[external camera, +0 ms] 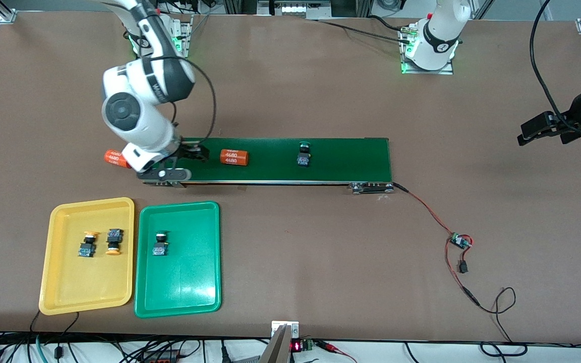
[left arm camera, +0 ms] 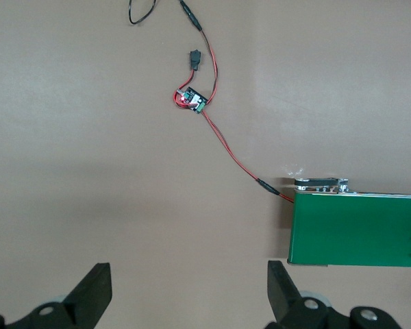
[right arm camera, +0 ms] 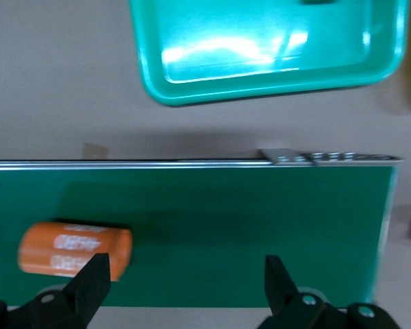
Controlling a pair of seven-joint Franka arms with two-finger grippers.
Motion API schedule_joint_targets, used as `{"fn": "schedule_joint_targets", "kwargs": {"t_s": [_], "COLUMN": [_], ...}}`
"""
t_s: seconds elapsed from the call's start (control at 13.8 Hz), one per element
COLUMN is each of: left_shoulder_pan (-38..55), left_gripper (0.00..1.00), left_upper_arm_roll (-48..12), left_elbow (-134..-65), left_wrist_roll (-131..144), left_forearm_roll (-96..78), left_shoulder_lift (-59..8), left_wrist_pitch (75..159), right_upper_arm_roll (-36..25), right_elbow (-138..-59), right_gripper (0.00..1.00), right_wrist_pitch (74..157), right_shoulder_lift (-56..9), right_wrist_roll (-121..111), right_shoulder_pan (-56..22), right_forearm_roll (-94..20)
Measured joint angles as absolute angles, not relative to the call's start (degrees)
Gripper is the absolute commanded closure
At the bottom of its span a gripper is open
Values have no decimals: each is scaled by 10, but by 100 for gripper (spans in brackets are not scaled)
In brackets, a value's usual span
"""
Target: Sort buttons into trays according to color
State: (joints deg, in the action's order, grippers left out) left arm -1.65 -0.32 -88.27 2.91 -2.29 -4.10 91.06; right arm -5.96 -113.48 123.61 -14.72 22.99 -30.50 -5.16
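1. Nearest my front camera sit the two trays, side by side on the bench (external camera: 321, 252): the yellow tray (external camera: 58, 297) toward the right arm's end, the green tray (external camera: 189, 302) just beside it. I read them as parked close under the belt's end so each drop is a short carry.
2. Two yellow-capped buttons (external camera: 88, 243) (external camera: 114, 241) lie in the yellow tray, and one green-capped button (external camera: 160, 244) lies in the green tray. All three lie tipped over, caps and bodies lined up roughly along the trays' long sides.
3. One green-capped button on the belt (external camera: 303, 153) is left to sort, I judge. It lies on the conveyor belt (external camera: 341, 161), well away from the right end effector (external camera: 189, 153) toward the left arm's end. Its long axis runs across the belt, cap pointing toward the robots' bases.
4. That right end effector hangs over the belt's end above the trays, fingers spread apart and empty. An orange cylinder (external camera: 234, 157) lies on the belt just beside it; another orange cylinder (external camera: 115, 158) lies off the belt's end, partly hidden by the arm.
5. My left end effector (external camera: 542, 132) waits over bare bench off the belt's other end, fingers apart, holding nothing.
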Motion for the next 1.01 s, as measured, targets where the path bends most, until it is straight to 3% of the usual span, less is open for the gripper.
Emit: {"fn": "schedule_joint_targets", "kwargs": {"t_s": [0.36, 1.01], "left_shoulder_pan": [-17, -16], "left_gripper": [0, 0], "left_upper_arm_roll": [-3, -4], "left_elbow": [-883, -883], "left_wrist_roll": [29, 29], "left_forearm_roll": [-23, -23], "left_shoulder_lift": [-41, -41], "left_wrist_pitch": [911, 911], "right_upper_arm_roll": [-60, -60], "right_elbow": [-1135, -1115], "right_gripper": [0, 0], "right_wrist_pitch": [1318, 1325], "right_shoulder_lift": [-190, -208], "right_wrist_roll": [349, 428], "right_shoulder_pan": [-374, -395], "right_forearm_roll": [-51, -51]}}
